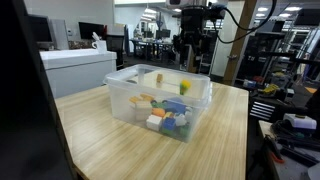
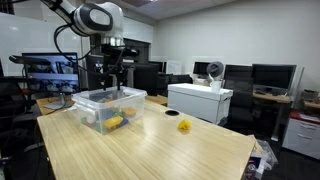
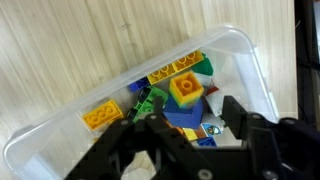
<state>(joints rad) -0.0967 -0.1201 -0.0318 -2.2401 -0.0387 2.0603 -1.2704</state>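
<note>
A clear plastic bin [image 1: 125, 95] [image 2: 88, 112] [image 3: 250, 70] stands on a wooden table and holds several toy blocks. My gripper [image 1: 190, 58] [image 2: 110, 76] hangs above the bin in both exterior views. In the wrist view the gripper [image 3: 195, 118] is open and empty, with its fingers spread over the pile. Below it are a yellow block [image 3: 185, 88] in the air above a blue block [image 3: 180, 112], a green block [image 3: 150, 100] and another yellow block [image 3: 100, 118] further left.
The wooden table [image 1: 225, 130] [image 2: 150, 150] carries the bin. A small yellow object [image 2: 184, 126] lies on the table apart from the bin. A white cabinet [image 2: 198, 102] [image 1: 75, 70] stands beyond the table. Desks and monitors fill the background.
</note>
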